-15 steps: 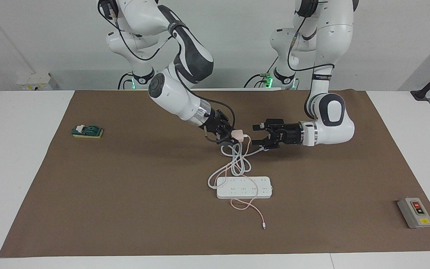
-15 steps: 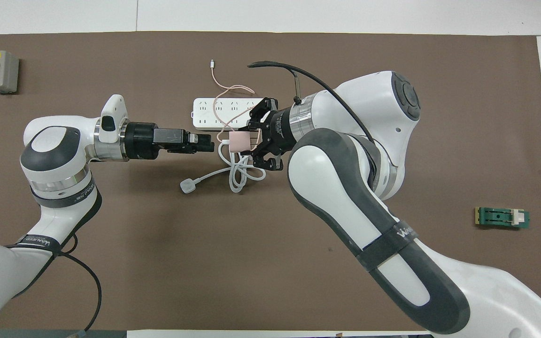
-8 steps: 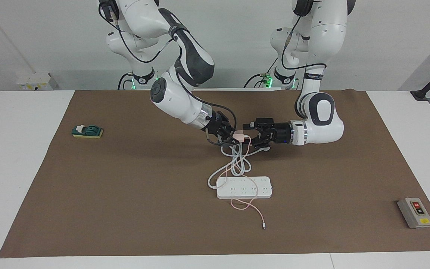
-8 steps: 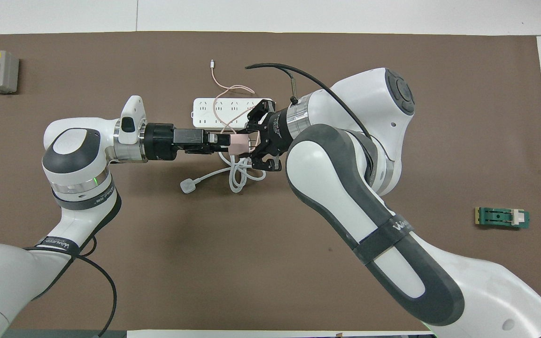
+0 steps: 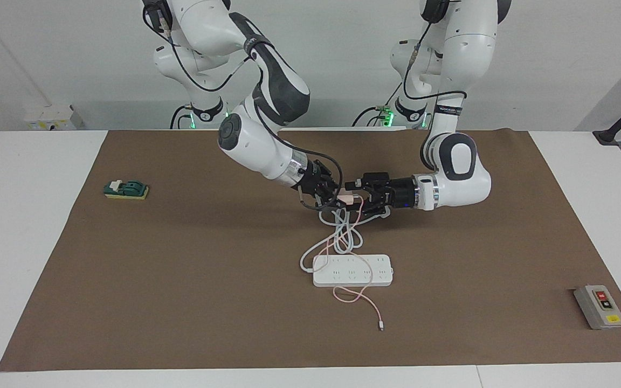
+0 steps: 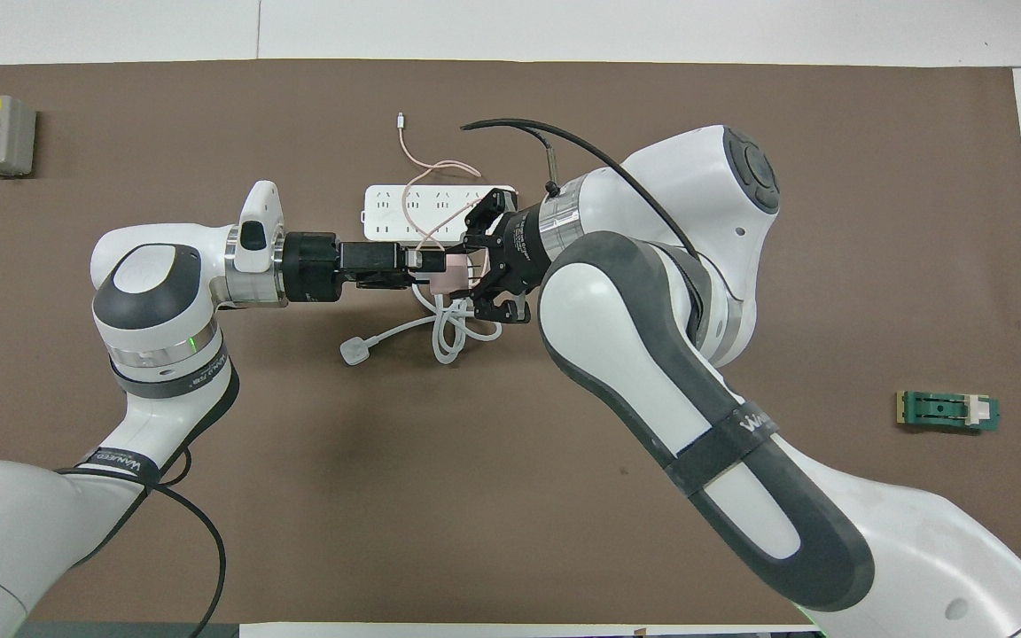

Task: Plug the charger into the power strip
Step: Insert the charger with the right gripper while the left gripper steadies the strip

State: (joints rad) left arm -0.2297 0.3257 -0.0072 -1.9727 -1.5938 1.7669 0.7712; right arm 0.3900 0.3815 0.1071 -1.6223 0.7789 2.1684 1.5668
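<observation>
My right gripper is shut on the pale-pink charger, holding it in the air over the coiled white cord. In the overhead view the charger sits between my right gripper and my left gripper. My left gripper is open, with its fingers around the charger from the other end. The thin pink cable hangs down and runs over the white power strip to its white connector. The strip lies flat on the mat, farther from the robots than the grippers.
The strip's white three-pin plug lies on the mat beside the coil. A grey box with red and yellow buttons sits at the left arm's end. A green and yellow item lies at the right arm's end. A brown mat covers the table.
My left gripper has moved toward the right gripper and now has its fingers around the charger. The right gripper has held the charger almost still.
</observation>
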